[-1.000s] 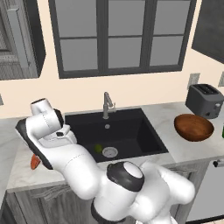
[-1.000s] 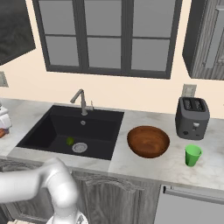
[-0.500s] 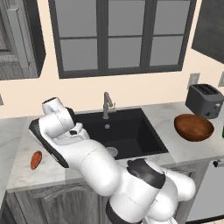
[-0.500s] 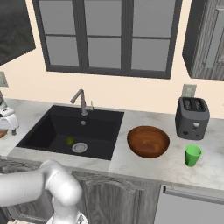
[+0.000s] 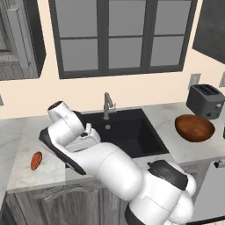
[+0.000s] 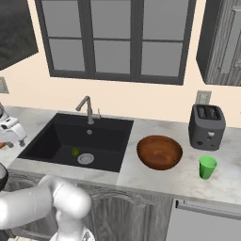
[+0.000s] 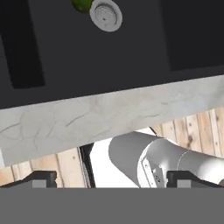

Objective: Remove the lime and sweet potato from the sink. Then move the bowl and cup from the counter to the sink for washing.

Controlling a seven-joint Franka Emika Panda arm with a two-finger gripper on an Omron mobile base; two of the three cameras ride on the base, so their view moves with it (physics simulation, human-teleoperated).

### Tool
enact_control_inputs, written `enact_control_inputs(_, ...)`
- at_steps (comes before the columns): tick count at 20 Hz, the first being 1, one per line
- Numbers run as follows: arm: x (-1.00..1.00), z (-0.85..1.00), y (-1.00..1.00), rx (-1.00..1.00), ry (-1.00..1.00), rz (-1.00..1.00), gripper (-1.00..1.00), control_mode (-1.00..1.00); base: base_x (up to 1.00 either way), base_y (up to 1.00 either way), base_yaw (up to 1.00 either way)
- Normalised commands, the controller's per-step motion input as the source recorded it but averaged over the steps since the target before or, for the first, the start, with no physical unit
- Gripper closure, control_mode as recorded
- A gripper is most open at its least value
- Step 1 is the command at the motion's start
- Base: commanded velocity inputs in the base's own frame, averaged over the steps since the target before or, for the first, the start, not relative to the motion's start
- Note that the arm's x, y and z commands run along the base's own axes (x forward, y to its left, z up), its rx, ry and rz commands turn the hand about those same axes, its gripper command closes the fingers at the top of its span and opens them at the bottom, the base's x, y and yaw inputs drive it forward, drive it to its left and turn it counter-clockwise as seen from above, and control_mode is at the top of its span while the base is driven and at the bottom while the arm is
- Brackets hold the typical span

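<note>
The sweet potato (image 5: 35,160) lies alone on the counter (image 5: 17,132) left of the black sink (image 5: 132,134). The lime (image 6: 75,151) rests on the sink floor beside the silver drain (image 6: 85,158); it also peeks in at the top of the hand view as the lime (image 7: 82,4). My gripper (image 7: 116,180) hovers open and empty above the sink's front left rim, its fingertips (image 7: 41,178) set wide apart. The brown bowl (image 6: 159,151) and the green cup (image 6: 207,166) stand on the counter right of the sink.
A grey faucet (image 6: 86,107) rises at the back of the sink. A dark toaster (image 6: 207,126) stands behind the cup against the wall. My arm's white links (image 5: 101,158) cross the sink's left front corner. Cabinets hang at both upper sides.
My arm has swung right, away from the sweet potato on the left counter and over the sink's left side. The sweet potato stays put, now uncovered. The jaws stay open.
</note>
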Motion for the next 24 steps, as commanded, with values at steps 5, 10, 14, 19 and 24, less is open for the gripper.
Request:
enact_control_inputs(5,-0.12,0.05,-0.38,-0.06,-0.13,0.12,-1.0,-1.0,0.0,0.0,0.0)
enact_control_inputs(10,-0.05,0.06,-0.36,-0.04,-0.07,0.1,-1.0,-1.0,0.0,0.0,0.0)
enact_control_inputs(14,0.0,0.03,-0.32,-0.02,0.0,0.05,-1.0,-1.0,0.0,0.0,0.0)
enact_control_inputs(19,0.01,0.02,-0.3,0.0,0.06,0.03,-1.0,-1.0,0.0,0.0,0.0)
enact_control_inputs(24,0.0,0.02,-0.3,0.0,0.08,0.03,-1.0,-1.0,0.0,0.0,0.0)
